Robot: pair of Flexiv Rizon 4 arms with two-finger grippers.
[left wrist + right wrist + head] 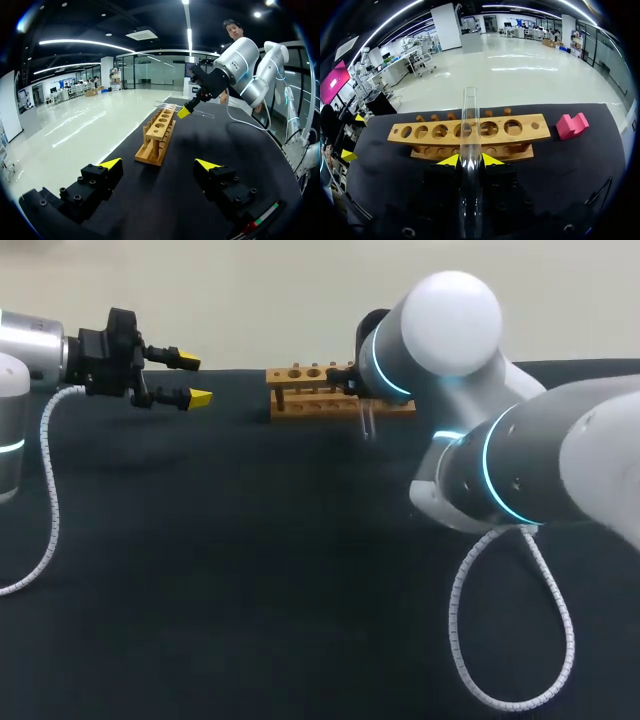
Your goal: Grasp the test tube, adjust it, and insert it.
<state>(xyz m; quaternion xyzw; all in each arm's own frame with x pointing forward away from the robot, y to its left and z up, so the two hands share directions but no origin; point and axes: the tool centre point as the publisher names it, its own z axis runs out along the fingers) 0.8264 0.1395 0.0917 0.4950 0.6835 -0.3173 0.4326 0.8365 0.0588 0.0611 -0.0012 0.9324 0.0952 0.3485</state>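
A clear glass test tube [470,125] lies between the yellow tips of my right gripper [471,160], which is shut on it. The tube's open end points ahead, over the middle holes of the wooden rack [525,135]. In the left wrist view the right gripper [186,110] hovers above the rack's [157,132] far end with the tube [205,114] roughly level. In the head view my right arm [450,330] hides its gripper; one end of the tube [367,422] shows in front of the rack [300,390]. My left gripper [192,380] hangs open to the rack's left, holding nothing.
A pink block [571,125] lies on the dark table cloth [250,570] beside the rack's end. White coiled cables hang from both arms, the right one [520,640] looping low over the cloth near the front.
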